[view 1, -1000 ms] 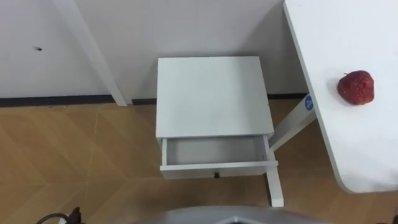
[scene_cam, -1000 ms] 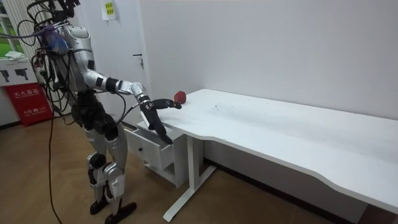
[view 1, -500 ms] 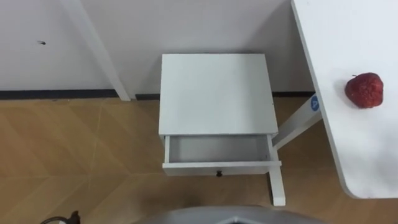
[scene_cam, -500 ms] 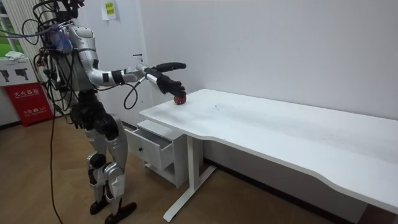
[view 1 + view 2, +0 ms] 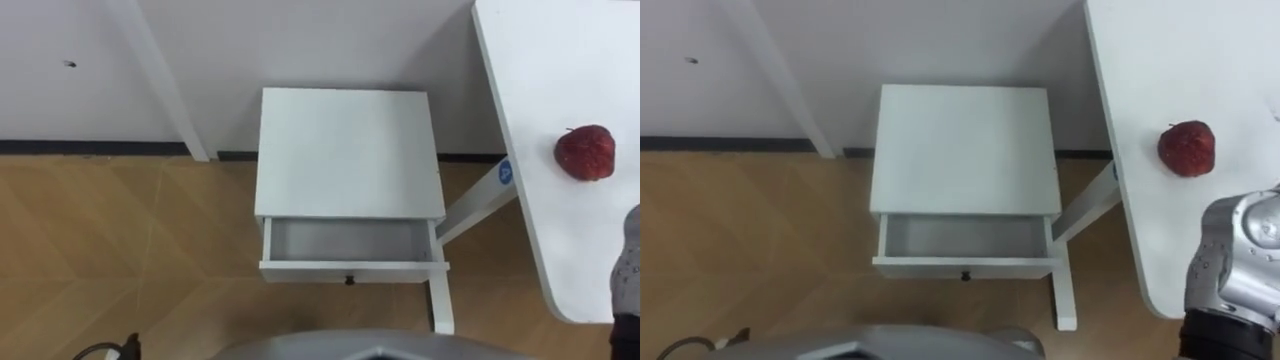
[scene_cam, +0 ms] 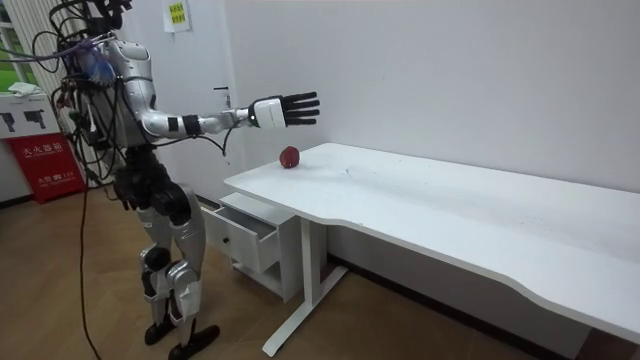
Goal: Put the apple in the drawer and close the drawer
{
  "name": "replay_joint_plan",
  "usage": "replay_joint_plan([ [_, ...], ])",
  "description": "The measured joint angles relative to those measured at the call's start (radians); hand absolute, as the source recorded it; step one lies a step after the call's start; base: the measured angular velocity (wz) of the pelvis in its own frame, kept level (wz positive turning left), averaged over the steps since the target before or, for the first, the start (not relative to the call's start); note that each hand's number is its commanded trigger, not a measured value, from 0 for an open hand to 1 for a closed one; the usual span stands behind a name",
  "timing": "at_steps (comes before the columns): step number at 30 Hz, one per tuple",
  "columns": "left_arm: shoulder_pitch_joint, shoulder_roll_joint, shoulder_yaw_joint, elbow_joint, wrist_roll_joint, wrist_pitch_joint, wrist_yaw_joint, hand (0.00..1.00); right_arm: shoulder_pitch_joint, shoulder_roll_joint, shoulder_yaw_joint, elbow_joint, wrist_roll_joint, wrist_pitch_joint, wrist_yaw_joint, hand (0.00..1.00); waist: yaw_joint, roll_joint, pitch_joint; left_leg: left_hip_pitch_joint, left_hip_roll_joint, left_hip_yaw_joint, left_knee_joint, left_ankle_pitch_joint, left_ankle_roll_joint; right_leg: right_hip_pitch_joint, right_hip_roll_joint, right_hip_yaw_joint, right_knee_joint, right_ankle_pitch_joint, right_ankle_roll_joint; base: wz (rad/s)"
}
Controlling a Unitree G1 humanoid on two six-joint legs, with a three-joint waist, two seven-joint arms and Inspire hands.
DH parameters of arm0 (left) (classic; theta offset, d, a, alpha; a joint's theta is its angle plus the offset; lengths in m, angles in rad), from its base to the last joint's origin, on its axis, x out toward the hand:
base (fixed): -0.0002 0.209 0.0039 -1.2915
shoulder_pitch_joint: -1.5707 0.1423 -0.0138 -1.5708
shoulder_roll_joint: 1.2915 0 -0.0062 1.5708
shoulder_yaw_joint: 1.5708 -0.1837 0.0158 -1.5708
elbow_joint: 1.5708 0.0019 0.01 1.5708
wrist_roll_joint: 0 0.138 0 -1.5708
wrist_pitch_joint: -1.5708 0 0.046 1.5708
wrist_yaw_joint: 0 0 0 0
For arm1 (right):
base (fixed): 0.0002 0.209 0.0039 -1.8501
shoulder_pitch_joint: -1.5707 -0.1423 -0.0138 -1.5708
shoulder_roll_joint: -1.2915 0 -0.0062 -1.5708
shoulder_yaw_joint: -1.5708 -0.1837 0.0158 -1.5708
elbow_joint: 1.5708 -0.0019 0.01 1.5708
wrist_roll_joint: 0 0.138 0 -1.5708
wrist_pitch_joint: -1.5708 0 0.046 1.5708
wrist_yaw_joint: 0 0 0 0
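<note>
Apple lies near the table's left edge, right hand spread wide above the table, drawer open at left.

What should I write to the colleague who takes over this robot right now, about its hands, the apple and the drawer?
Right hand: open, fingers straight, raised over the white table, apart from the apple, holding nothing.
Apple: on the table near its end.
Drawer of the nightstand: open, empty.
Done: drawer is open.
Left: grasp the apple, put it in the drawer, close the drawer.
</note>
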Motion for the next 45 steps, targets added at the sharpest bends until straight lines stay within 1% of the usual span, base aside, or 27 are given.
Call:
replay_joint_plan([
  [3,0.008,0.000,0.000,-0.001,0.000,0.006,-0.002,0.00,0.000,0.000,0.025,0.013,-0.002,0.029,0.078,0.00,0.005,-0.003,-0.0011,0.000,0.000,-0.001,0.000,0.000,0.000,0.000,0.000,-0.002,0.000,0.000,0.000,0.00],
  [8,0.011,0.000,0.001,-0.007,0.000,0.006,-0.005,0.00,0.000,0.000,0.053,0.026,-0.014,0.043,0.169,0.00,0.008,-0.011,-0.0039,0.006,0.000,0.001,0.003,0.000,0.000,0.005,-0.001,-0.003,0.000,0.000,0.000,0.00],
  [13,0.011,0.002,0.001,-0.012,0.000,0.005,-0.008,0.00,0.001,0.000,0.076,0.038,-0.094,0.045,0.246,0.00,0.010,-0.017,-0.0056,0.014,0.000,0.000,0.003,0.000,0.000,0.014,-0.002,-0.001,0.000,0.000,0.000,0.00],
  [15,0.013,0.003,0.001,-0.014,0.000,0.005,-0.008,0.00,0.001,0.000,0.079,0.085,-0.127,0.046,0.281,0.00,0.016,-0.019,-0.0076,0.015,0.001,-0.001,0.003,0.000,0.000,0.015,-0.003,-0.001,0.000,0.000,0.000,0.00],
  [18,0.015,0.003,0.002,-0.014,0.000,0.005,-0.007,0.00,0.001,0.000,0.080,0.117,-0.135,0.054,0.323,0.00,0.021,-0.017,-0.0070,0.015,0.001,-0.001,0.004,0.000,0.000,0.015,-0.005,-0.002,0.000,0.000,0.000,0.00],
  [21,0.017,0.003,0.002,-0.014,0.000,0.005,-0.007,0.00,0.001,0.000,0.080,0.120,-0.160,0.054,0.358,0.00,0.019,-0.013,-0.0068,0.015,0.001,-0.001,0.003,0.000,0.000,0.017,-0.005,-0.001,0.000,0.000,0.000,0.00],
  [24,0.022,0.003,0.002,-0.014,0.000,0.005,-0.007,0.00,0.002,0.000,0.081,0.121,-0.168,0.055,0.390,0.00,0.015,-0.015,-0.0075,0.015,0.001,-0.001,0.002,0.001,-0.002,0.017,-0.003,-0.001,0.000,0.000,0.000,0.00],
  [30,0.041,0.002,0.002,-0.007,-0.001,0.005,-0.007,0.00,0.033,0.000,0.085,0.137,-0.173,0.056,0.439,0.00,0.013,-0.019,-0.0097,0.015,0.001,0.000,0.005,0.002,-0.002,0.019,-0.002,-0.003,0.000,0.000,0.000,0.00],
  [31,0.043,0.002,0.001,-0.006,-0.001,0.005,-0.007,0.00,0.034,0.000,0.086,0.144,-0.173,0.058,0.441,0.00,0.013,-0.019,-0.0098,0.015,0.001,0.000,0.005,0.001,-0.002,0.019,-0.003,-0.003,0.000,0.000,0.000,0.00],
  [32,0.047,0.002,0.002,-0.006,-0.001,0.005,-0.007,0.00,0.039,0.000,0.086,0.150,-0.174,0.070,0.443,0.00,0.013,-0.019,-0.0095,0.015,0.000,0.000,0.005,0.001,-0.002,0.019,-0.002,-0.003,0.000,0.000,0.000,0.00],
  [35,0.050,0.002,0.002,-0.004,-0.001,0.005,-0.007,0.00,0.040,0.000,0.086,0.193,-0.202,0.075,0.455,0.00,0.009,-0.017,-0.0092,0.015,0.000,0.000,0.005,0.002,-0.002,0.019,-0.001,-0.004,0.000,0.000,0.000,0.00],
  [43,0.047,0.000,0.009,-0.004,0.000,0.005,-0.025,0.00,0.046,0.000,0.086,0.224,-0.213,0.076,0.472,0.00,0.009,-0.013,-0.0097,0.014,0.001,0.000,0.004,0.002,-0.003,0.017,0.000,0.000,0.000,0.000,0.000,0.00],
  [45,0.049,0.000,0.011,-0.004,0.000,0.005,-0.025,0.00,0.046,-0.001,0.085,0.251,-0.220,0.067,0.470,0.00,0.009,-0.014,-0.0116,0.015,0.001,0.000,0.008,0.002,-0.003,0.017,0.000,0.000,-0.001,0.000,0.000,0.00],
])
